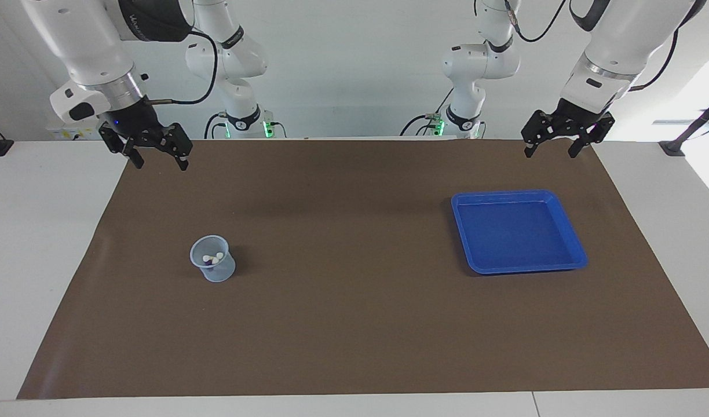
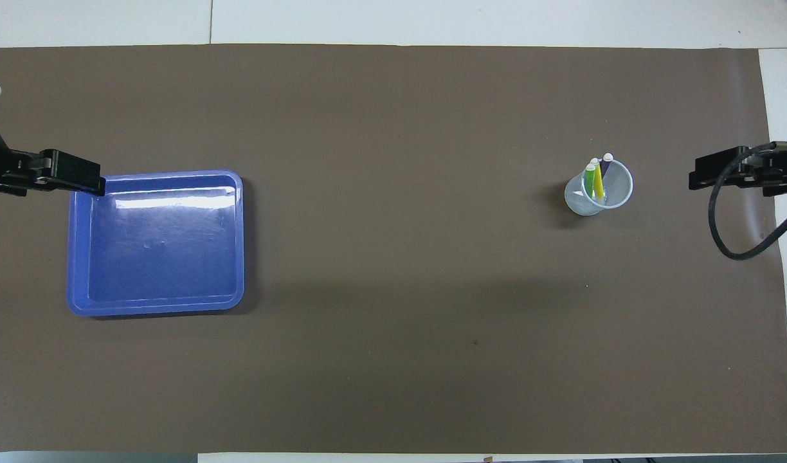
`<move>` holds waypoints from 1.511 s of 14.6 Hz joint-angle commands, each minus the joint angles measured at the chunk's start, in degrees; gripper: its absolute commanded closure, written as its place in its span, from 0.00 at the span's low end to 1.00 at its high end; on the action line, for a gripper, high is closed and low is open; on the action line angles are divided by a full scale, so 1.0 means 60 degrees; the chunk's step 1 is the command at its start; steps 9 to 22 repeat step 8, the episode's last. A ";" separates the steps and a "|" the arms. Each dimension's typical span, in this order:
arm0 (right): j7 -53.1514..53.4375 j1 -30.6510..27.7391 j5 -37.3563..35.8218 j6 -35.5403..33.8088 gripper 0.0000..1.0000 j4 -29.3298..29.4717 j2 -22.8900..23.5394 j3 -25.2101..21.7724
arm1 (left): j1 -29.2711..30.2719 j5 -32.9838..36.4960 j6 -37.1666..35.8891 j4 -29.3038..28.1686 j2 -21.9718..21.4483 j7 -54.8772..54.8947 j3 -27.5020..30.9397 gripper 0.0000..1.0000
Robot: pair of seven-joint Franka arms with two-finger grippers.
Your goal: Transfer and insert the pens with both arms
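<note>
The three pens (image 2: 597, 181), green, yellow and purple, stand cap-end up in a clear cup (image 2: 599, 190) on the brown mat (image 1: 354, 324), toward the right arm's end of the counter (image 1: 41, 231). A blue tray (image 1: 476, 255) lies empty toward the left arm's end, well apart from the cup.

The right gripper (image 1: 155, 156) hangs over the mat's edge by the robots, jaws apart and holding nothing. The left gripper (image 1: 552, 147) hangs the same way at its own end, jaws apart and empty.

All pens sit in the cup, so the transfer looks not yet begun and both arms look parked.
</note>
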 commanded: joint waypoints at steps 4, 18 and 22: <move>-0.0107 -0.0012 -0.0339 -0.0184 0.00 0.0035 -0.0076 0.0031 | -0.0005 -0.0074 -0.0067 -0.0129 -0.0139 0.0055 0.0089 0.00; -0.0123 -0.0012 -0.0355 -0.0155 0.00 0.0035 -0.0076 0.0060 | -0.0078 -0.0074 -0.0067 -0.0129 -0.0153 -0.0004 0.0089 0.00; -0.0123 -0.0012 -0.0355 -0.0155 0.00 0.0035 -0.0076 0.0060 | -0.0078 -0.0074 -0.0067 -0.0129 -0.0153 -0.0004 0.0089 0.00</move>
